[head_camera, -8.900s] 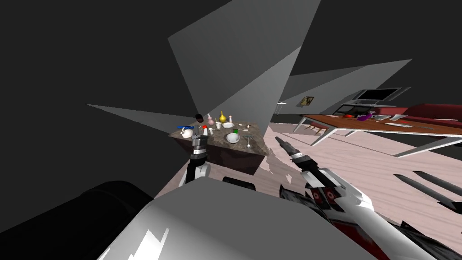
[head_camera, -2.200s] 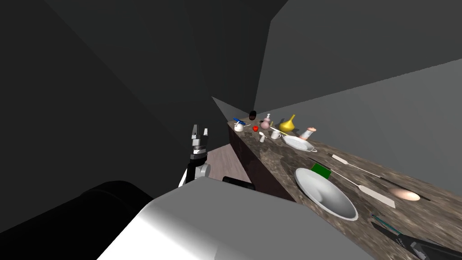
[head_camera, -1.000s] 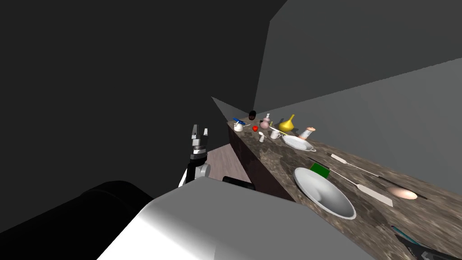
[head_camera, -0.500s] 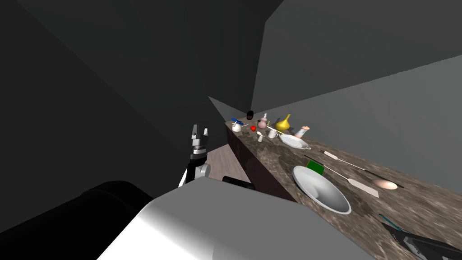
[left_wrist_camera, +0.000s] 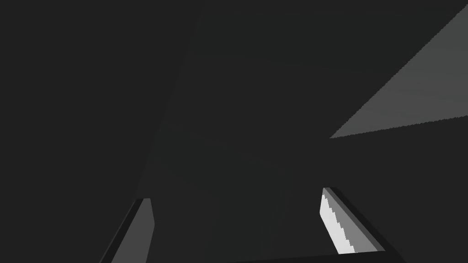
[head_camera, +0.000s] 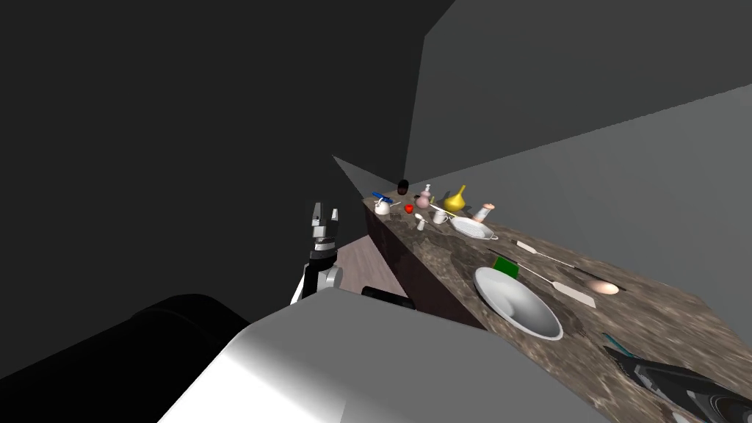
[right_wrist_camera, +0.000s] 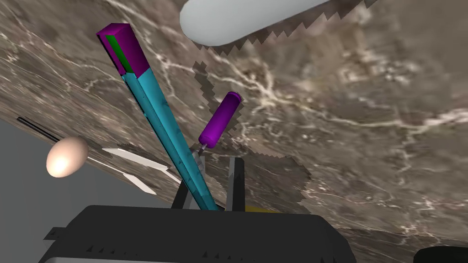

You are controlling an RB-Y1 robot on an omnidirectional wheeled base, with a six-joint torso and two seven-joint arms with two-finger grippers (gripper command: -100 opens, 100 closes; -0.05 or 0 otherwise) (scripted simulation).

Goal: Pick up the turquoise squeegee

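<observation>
R hand (right_wrist_camera: 212,173) clamped on long turquoise squeegee w/ purple end (right_wrist_camera: 155,109), over brown marbled table (right_wrist_camera: 365,114), L hand (left_wrist_camera: 236,194) open, 2 fingers wide apart

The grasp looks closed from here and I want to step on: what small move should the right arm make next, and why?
Probably a short, straight lift. The right tool is shut on the turquoise squeegee, which is close to the marbled countertop with a white bowl and an egg nearby; rising keeps it clear of them.
</observation>
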